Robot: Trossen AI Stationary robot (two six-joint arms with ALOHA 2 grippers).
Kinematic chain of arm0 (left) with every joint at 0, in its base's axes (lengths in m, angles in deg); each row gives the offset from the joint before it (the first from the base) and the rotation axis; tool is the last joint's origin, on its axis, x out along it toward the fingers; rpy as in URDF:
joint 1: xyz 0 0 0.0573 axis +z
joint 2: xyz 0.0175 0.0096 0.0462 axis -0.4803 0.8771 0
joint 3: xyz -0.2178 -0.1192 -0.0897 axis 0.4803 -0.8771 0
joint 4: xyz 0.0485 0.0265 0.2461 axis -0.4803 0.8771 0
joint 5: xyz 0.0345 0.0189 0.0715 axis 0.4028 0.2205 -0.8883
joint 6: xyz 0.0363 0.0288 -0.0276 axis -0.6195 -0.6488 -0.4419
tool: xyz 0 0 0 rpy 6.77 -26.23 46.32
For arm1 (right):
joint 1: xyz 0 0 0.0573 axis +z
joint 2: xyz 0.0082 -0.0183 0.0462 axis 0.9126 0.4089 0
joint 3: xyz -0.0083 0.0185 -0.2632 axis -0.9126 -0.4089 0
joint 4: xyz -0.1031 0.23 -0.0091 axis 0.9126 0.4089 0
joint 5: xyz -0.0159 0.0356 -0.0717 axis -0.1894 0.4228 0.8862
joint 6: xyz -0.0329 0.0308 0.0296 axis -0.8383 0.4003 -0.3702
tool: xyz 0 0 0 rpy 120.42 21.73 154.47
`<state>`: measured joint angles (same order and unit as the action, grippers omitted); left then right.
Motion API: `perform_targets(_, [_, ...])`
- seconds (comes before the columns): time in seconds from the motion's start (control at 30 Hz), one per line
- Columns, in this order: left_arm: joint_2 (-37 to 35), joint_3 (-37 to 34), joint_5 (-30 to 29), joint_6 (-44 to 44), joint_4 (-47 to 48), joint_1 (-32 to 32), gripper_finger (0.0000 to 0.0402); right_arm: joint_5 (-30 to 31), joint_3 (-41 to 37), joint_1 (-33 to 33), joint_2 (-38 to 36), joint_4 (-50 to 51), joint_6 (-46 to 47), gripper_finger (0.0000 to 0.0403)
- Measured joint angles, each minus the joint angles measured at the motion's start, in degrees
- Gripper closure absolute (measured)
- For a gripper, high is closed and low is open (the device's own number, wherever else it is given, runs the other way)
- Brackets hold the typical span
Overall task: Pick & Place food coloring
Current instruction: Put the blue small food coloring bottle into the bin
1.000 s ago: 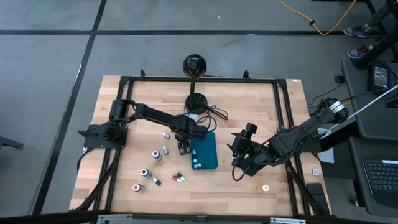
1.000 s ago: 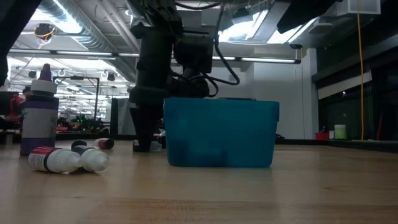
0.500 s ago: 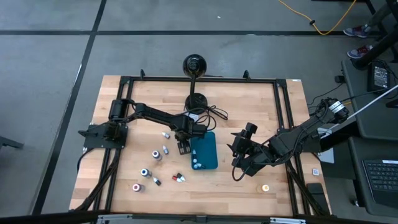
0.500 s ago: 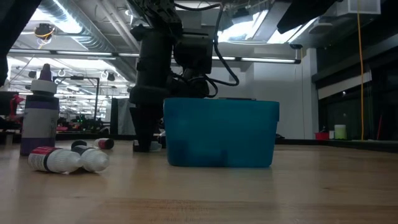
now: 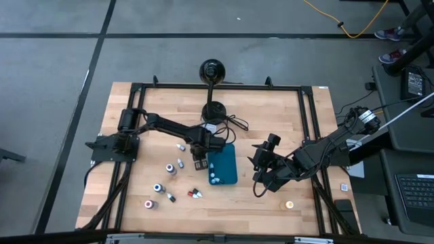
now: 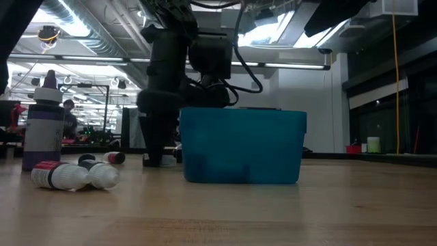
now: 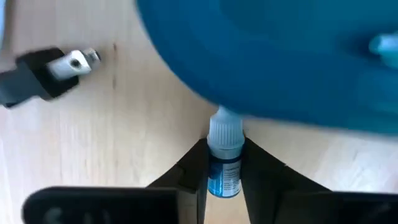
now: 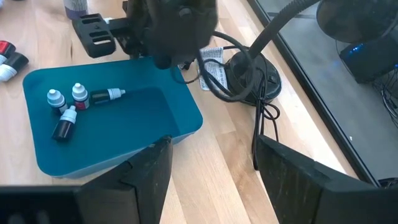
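Note:
My left gripper point(image 5: 199, 163) stands at the left wall of the teal tray point(image 5: 224, 152), pointing down, shut on a tiny food coloring bottle point(image 7: 224, 163) with a blue label and a white cap. Several more bottles point(image 8: 65, 107) lie inside the tray. Others lie or stand on the wood to the left, among them a pair point(image 6: 72, 175) on their sides. My right gripper point(image 5: 260, 181) hovers open to the right of the tray, with nothing between its fingers point(image 8: 149, 163). My left gripper pinches the bottle's blue-labelled body point(image 7: 222, 180) between its two fingers point(image 7: 194, 171), which come from above and lie along the bottle's sides. The white cap point(image 7: 224, 134) points away from the fingers, toward the tray's wall. Whether the bottle rests on the wood, I cannot tell.
A black lamp base with cables point(image 5: 215, 112) stands behind the tray. A tall purple bottle point(image 6: 42, 130) stands at the left. One orange-capped bottle point(image 5: 289, 204) sits near the front right. Bare wood lies along the table's near edge.
My left gripper has shut on the small bottle beside the tray, staying where it was. The right arm has kept still.

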<state>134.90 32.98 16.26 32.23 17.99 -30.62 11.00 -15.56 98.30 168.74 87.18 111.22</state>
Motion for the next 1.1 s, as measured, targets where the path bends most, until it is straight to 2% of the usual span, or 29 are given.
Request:
perform_targets(0.27, [-5.4,-0.2,-3.1,2.7,2.2,-2.4,0.0324,0.0,0.0,0.0,0.0,-0.2,0.1,0.0171])
perform_targets(0.5, [-10.1,-0.2,-7.2,4.9,2.3,-6.2,0.0335,0.5,0.0,0.0,0.0,-3.4,-0.4,0.0171])
perform_targets(0.63, [-13.8,-0.1,-11.8,6.6,2.3,-9.8,0.0331,-0.7,0.0,0.0,0.0,-10.5,-5.6,0.0171])
perform_targets(0.9, [-22.4,0.0,-19.5,10.7,-0.9,-16.7,0.0332,-12.4,0.0,0.0,0.0,-28.0,-20.8,0.0171])
perform_targets(1.1, [-27.4,0.0,-23.7,10.8,-6.3,-21.1,0.0333,-13.7,0.0,-0.2,0.0,-38.8,-32.7,0.0171])
